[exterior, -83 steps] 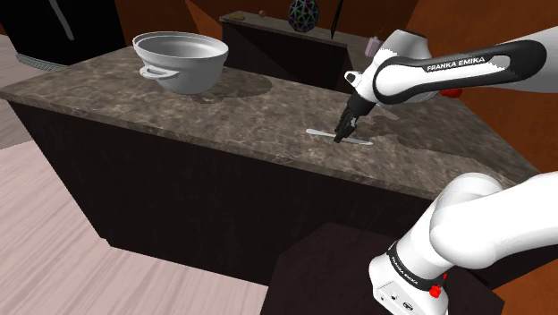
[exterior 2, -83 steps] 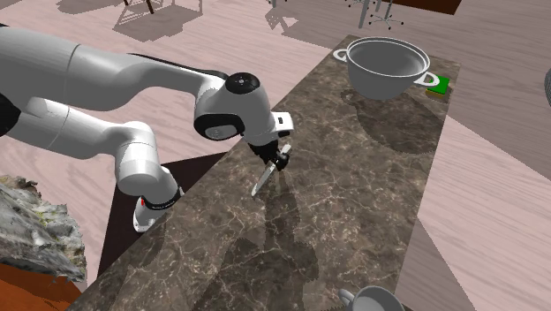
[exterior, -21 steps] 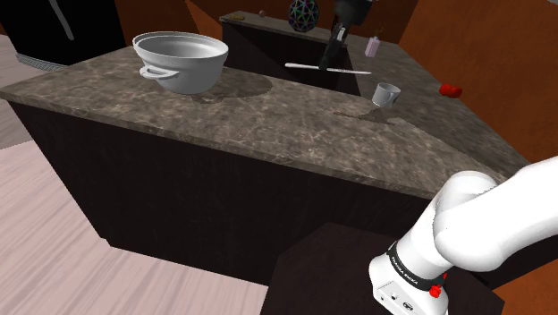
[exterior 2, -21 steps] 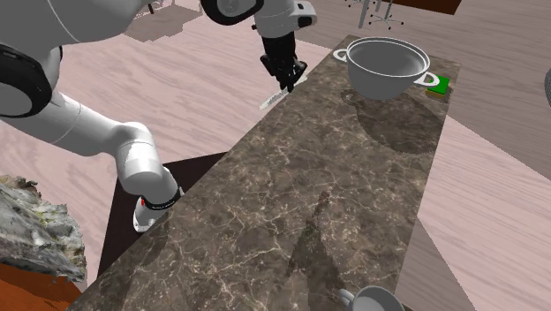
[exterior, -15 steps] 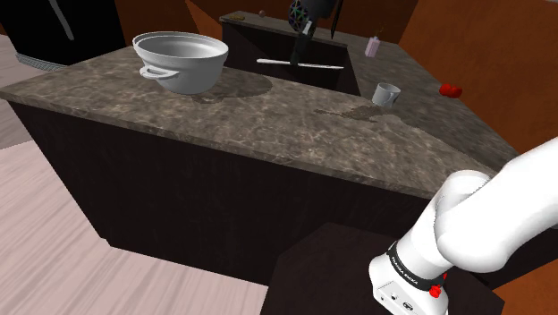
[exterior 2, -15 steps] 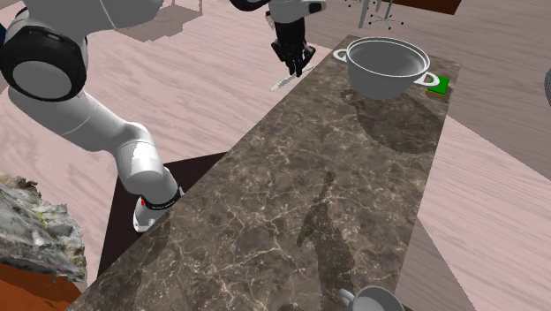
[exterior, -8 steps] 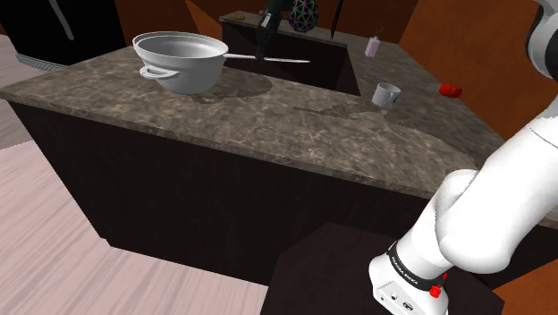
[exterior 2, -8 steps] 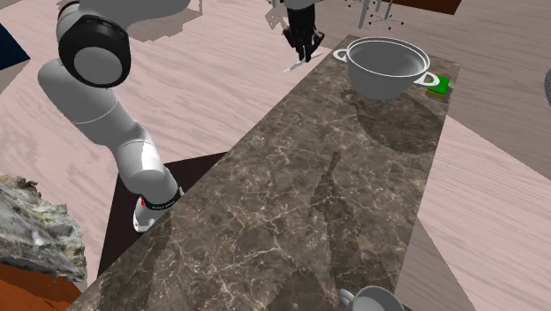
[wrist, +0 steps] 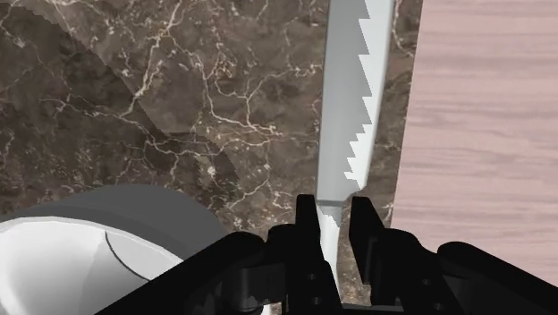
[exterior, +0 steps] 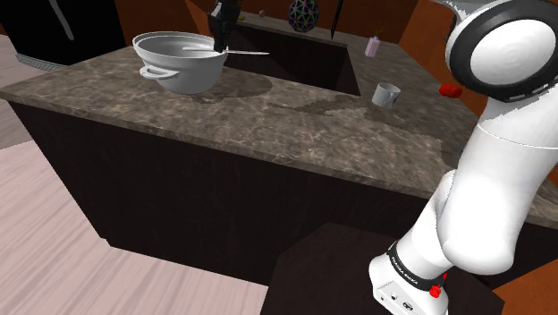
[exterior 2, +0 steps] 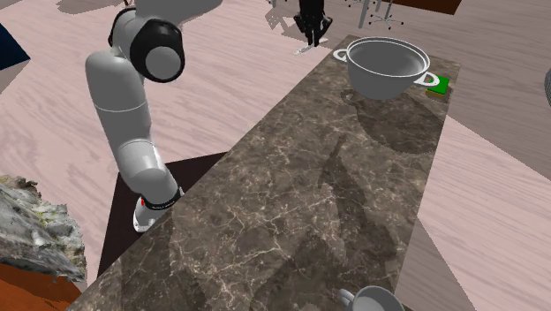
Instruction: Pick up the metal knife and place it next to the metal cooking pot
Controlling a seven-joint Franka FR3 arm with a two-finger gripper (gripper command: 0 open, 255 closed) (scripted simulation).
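My black gripper (exterior: 222, 34) hangs above the counter's far end, just beside the grey two-handled pot (exterior: 179, 61), and is shut on a grey serrated knife (exterior: 250, 54) that lies level in the air. In the wrist view the fingers (wrist: 307, 224) clasp the knife (wrist: 353, 89) near its handle end, and the blade runs away from the gripper along the counter's edge. The pot's rim (wrist: 89, 228) curves in beside the gripper. From the second exterior view the gripper (exterior 2: 311, 34) is high beside the pot (exterior 2: 388, 66), at the counter's edge.
The dark marble counter (exterior: 295, 116) carries a small grey cup (exterior: 386, 92) and a red object (exterior: 450, 89) toward the shoulder view's right. A green item (exterior 2: 439, 84) lies behind the pot. Wooden floor (wrist: 483, 107) lies beyond the counter edge. My white arm (exterior: 501, 134) rises at right.
The gripper has carried the knife across the counter toward the shoulder view's left, from the middle of the front edge to right beside the pot. The grip stays shut.
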